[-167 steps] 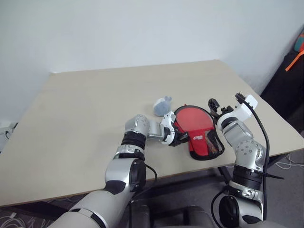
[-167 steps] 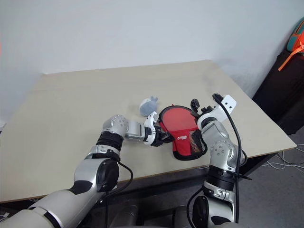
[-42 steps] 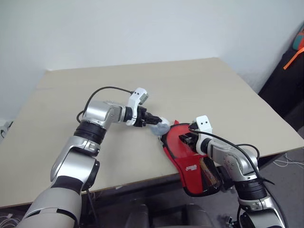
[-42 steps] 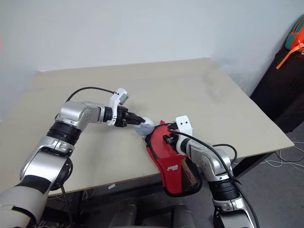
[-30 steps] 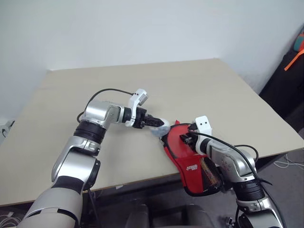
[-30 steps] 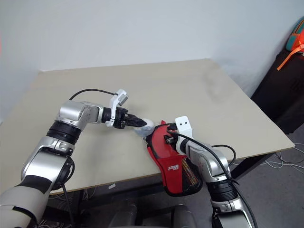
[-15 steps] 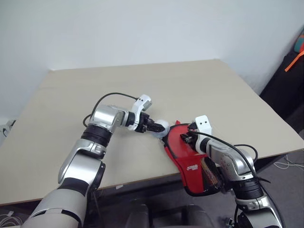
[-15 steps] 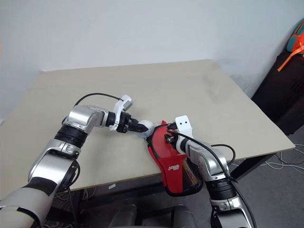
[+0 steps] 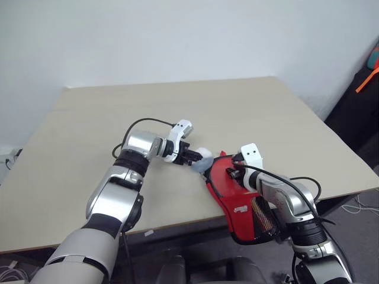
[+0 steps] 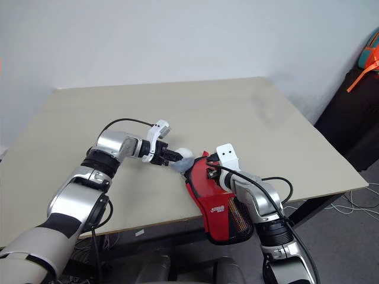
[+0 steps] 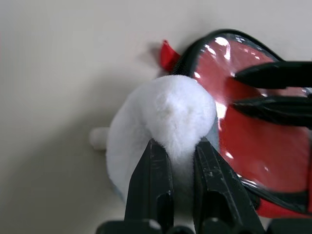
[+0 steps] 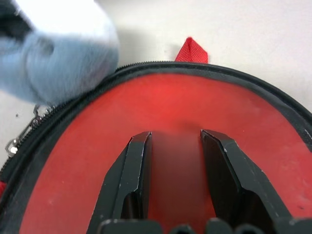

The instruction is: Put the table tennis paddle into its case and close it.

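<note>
The red, black-trimmed case (image 9: 240, 198) lies flat, overhanging the table's near edge (image 9: 177, 220).

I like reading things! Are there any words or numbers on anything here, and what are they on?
White logo on the red case, near the mesh panel: too small and blurred to read.
Nothing is written on the fuzzy ball, the table or the white blocks on the wrists.
</note>
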